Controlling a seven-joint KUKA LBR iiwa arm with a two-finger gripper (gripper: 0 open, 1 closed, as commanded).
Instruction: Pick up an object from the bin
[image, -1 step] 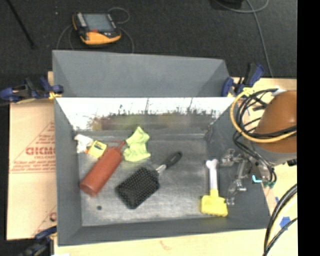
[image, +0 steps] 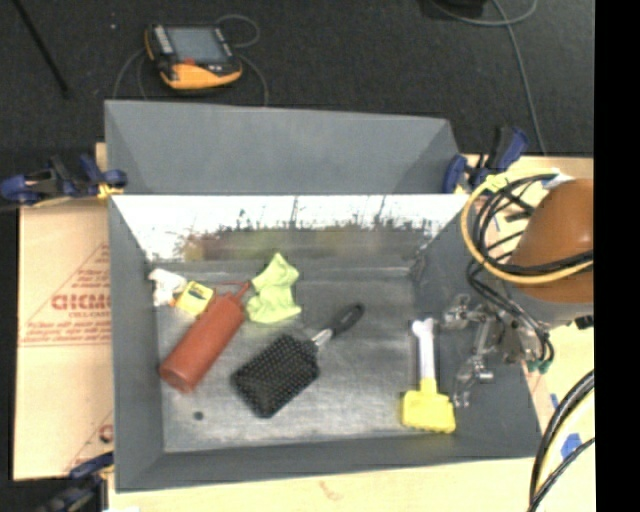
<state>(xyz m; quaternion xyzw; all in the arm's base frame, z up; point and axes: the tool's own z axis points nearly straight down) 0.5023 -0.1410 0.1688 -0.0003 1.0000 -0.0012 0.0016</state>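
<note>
While a red bottle (image: 203, 340), a yellow-green cloth (image: 274, 290) and a black hairbrush (image: 280, 372) are lying well off to the left, a white-handled yellow-headed tool (image: 427, 380) is lying just left of the gripper (image: 470, 375), its long axis running near to far; the gripper is hanging beside it; whether it is spread, closed or touching the tool cannot be told.

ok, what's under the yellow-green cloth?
The crumpled yellow-green cloth lies against the cap end of the red bottle, with bare bin floor around the rest of it. Anything beneath its folds is covered and cannot be seen.
</note>
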